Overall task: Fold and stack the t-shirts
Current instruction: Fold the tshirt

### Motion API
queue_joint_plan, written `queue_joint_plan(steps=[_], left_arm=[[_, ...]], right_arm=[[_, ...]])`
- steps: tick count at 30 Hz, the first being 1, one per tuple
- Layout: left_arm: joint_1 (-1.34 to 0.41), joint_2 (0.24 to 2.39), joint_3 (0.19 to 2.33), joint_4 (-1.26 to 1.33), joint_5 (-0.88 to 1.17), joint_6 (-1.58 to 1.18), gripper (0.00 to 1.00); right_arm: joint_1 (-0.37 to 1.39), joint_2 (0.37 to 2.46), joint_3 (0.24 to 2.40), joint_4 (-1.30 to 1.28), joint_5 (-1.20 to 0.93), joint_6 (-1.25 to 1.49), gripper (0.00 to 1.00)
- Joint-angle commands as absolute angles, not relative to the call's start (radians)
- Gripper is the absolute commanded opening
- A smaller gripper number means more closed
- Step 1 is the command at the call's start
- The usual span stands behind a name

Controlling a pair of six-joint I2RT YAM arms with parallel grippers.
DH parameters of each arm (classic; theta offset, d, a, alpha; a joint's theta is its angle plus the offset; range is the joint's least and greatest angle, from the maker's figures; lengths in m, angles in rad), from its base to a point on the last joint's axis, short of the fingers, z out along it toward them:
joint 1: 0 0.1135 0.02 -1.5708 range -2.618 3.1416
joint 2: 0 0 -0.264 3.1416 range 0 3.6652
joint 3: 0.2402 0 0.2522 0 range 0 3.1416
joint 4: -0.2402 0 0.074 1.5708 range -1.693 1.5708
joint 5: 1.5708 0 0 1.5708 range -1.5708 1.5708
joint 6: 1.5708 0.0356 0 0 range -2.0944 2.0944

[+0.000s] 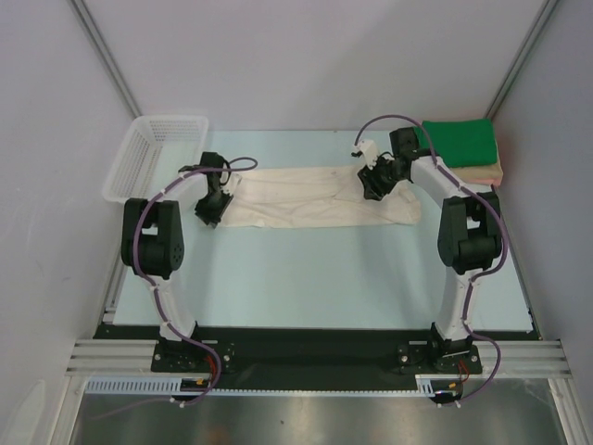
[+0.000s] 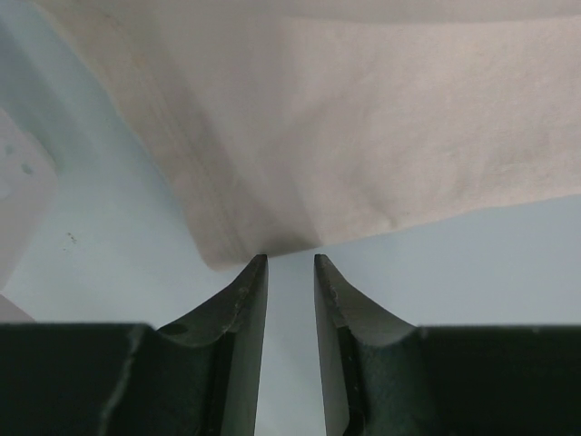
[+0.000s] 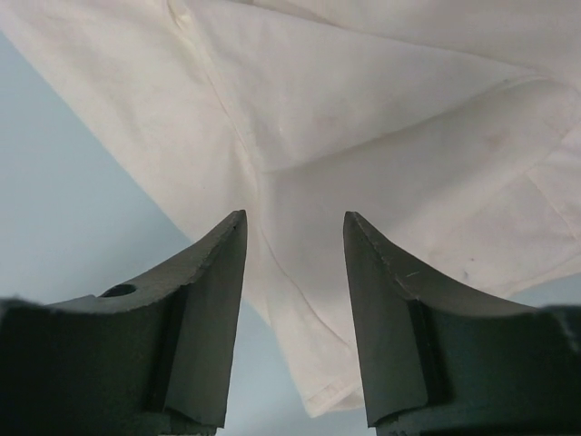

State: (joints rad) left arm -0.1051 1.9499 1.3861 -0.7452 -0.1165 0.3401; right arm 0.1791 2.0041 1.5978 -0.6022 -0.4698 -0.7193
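cream-white t-shirt (image 1: 315, 197) lies in a long strip across the far table (image 1: 315, 278). left gripper (image 2: 290, 262) is at its left end, jaws a narrow slit apart, tips at the cloth edge, holding nothing. right gripper (image 3: 295, 218) is over the right end, jaws spread wider, empty. green t-shirt (image 1: 460, 141) sits far right.

cream tee (image 1: 315, 197) flat, green tee (image 1: 460, 141) folded

Robot lab cell, plain white walls (image 1: 306, 56), aluminium frame rails (image 1: 107, 355)
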Motion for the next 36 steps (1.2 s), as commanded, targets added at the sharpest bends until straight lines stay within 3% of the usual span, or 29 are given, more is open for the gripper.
queue_joint_plan(steps=[1, 13, 24, 27, 31, 36], left_arm=[[-0.083, 1.959, 1.381, -0.724, -0.137, 0.344, 0.32], [-0.064, 1.997, 1.376, -0.716, -0.140, 0.345, 0.31], [-0.055, 1.987, 1.351, -0.707, -0.149, 0.345, 0.31], [-0.055, 1.985, 1.350, -0.706, -0.150, 0.345, 0.31], [-0.055, 1.982, 1.348, -0.703, -0.153, 0.348, 0.31], [-0.054, 1.967, 1.336, -0.700, -0.158, 0.350, 0.31]], right_arm=[[0.196, 2.043, 1.675, -0.644, -0.514, -0.747, 0.52], [0.238, 2.129, 1.732, -0.658, -0.483, -0.805, 0.57], [0.244, 2.158, 1.746, -0.606, -0.420, -0.798, 0.48], [0.245, 2.163, 1.749, -0.601, -0.414, -0.795, 0.42], [0.250, 2.164, 1.763, -0.604, -0.407, -0.804, 0.21], [0.265, 2.160, 1.779, -0.600, -0.393, -0.828, 0.05]])
